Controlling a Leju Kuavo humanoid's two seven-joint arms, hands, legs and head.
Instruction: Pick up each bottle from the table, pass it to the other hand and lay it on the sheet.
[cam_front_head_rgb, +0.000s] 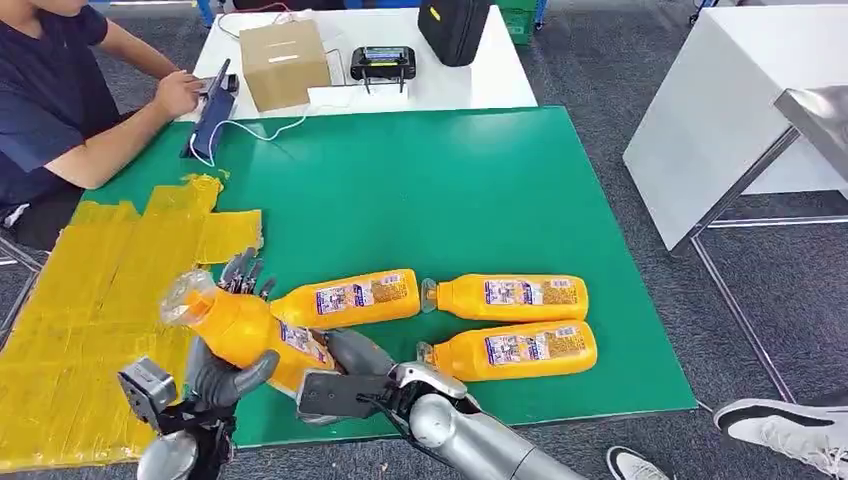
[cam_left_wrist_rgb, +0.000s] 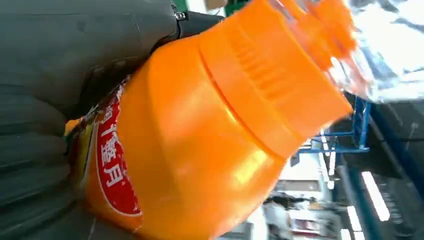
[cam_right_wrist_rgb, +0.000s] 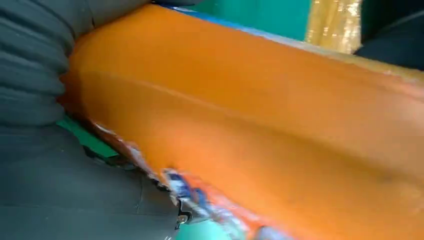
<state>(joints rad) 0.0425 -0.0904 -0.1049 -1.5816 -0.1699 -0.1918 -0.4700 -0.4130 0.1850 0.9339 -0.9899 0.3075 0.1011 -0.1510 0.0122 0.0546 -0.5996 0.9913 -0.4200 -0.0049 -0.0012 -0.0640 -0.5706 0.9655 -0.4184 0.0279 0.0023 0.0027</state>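
Bottle (cam_front_head_rgb: 245, 330) is mid-handover, tilted, above the table's (cam_front_head_rgb: 450, 190) near-left edge beside the yellow sheet (cam_front_head_rgb: 90, 300); my right hand grasps it and my left hand (cam_front_head_rgb: 225, 375) is closing around it. Risk, I judge: smooth glossy plastic slipping if the right lets go early. Ribbed orange cap, clear wrap. Three more bottles (cam_front_head_rgb: 510, 297) lie right.

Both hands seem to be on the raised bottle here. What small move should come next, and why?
Probably the left hand should close its fingers on the bottle while the right holds on. The left hand does not yet wrap the bottle, whose cap end points toward the yellow sheet, so the pass is not yet complete. Once free, the left hand can carry it over the sheet. Three bottles lie on the green mat.
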